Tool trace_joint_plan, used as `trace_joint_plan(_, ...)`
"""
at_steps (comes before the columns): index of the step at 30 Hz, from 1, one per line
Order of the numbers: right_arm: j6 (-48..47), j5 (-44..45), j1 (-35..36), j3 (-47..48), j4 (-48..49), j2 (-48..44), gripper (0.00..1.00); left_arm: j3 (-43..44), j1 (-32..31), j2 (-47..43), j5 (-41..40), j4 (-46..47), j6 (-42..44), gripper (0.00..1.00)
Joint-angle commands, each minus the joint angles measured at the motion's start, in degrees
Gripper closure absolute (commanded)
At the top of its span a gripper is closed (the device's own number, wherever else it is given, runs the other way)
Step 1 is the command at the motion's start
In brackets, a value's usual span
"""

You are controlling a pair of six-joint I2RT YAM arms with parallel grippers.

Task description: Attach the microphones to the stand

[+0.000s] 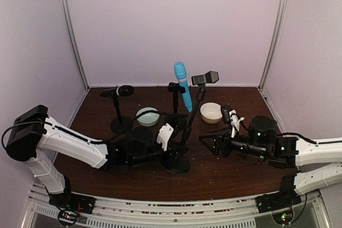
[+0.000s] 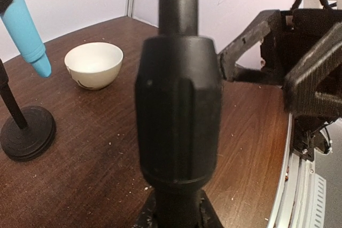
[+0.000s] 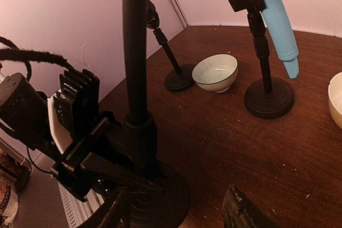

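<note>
Upright stand pole point(image 2: 178, 110), clamped low by left gripper point(image 3: 124, 170), rises just ahead of half-open right gripper point(image 1: 208, 144).

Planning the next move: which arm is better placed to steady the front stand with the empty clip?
Left. The left gripper sits at the pole collar of the front stand; the right gripper is open, apart from it.

Big tall black mic stand pole point(image 3: 134, 52) fills the foreground on the dark brown wooden table point(image 3: 224, 132). The left gripper point(image 3: 128, 177) hugs its lower collar from the left, can't tell if it's actually clamped. Behind the pole to its right: light blue microphone point(image 3: 270, 12) clipped in a short black stand point(image 3: 264, 86), pale green ribbed bowl point(image 3: 215, 72) in between.
</note>
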Motion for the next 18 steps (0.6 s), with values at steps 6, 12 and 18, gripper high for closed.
trace_joint_plan(6,0.7,0.8,2.0,2.5,11.7,7.5,0.49,3.6,-1.3,-2.9,0.4,5.4,-2.1,1.0)
trace_joint_plan(12,0.8,-0.6,2.2,3.9,15.0,11.4,0.53,2.8,-1.7,-3.3,1.6,5.7,-2.3,1.0)
trace_joint_plan(18,0.6,-0.5,3.1,5.5,15.2,11.9,0.61,1.7,-2.0,-3.8,2.4,6.3,-2.3,1.0)
